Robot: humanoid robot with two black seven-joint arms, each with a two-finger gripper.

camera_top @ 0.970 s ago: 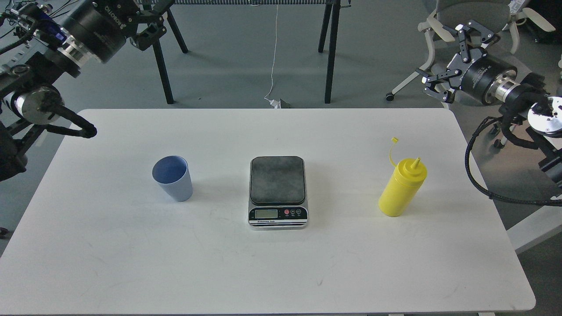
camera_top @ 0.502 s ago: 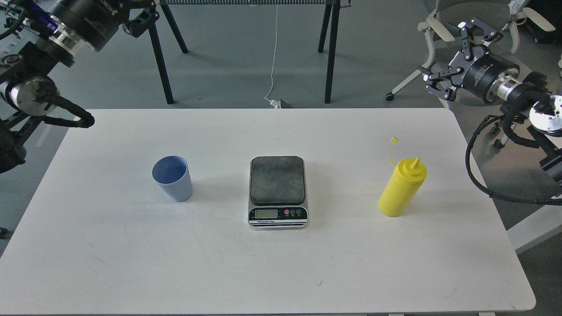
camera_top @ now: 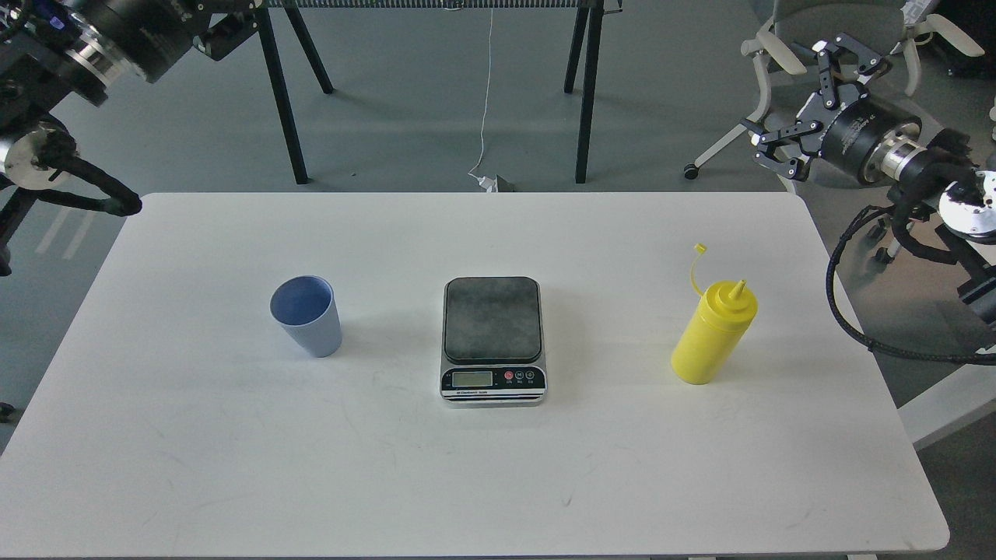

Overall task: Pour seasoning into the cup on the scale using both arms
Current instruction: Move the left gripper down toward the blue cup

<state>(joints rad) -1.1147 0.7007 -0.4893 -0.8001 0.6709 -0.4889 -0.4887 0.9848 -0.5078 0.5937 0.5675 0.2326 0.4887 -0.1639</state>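
The light blue cup stands upright on the white table, left of centre. The scale sits in the middle, its dark plate bare. The yellow seasoning bottle stands on the right with its tethered cap off the nozzle. My left gripper is high at the top left, beyond the table's far edge and partly cut off by the frame. My right gripper is open and empty, raised beyond the far right corner, well above and behind the bottle.
Black stand legs and a second pair rise behind the table. An office chair stands at the back right behind my right gripper. A white cord hangs to the floor. Black cables loop off the right arm beside the table edge.
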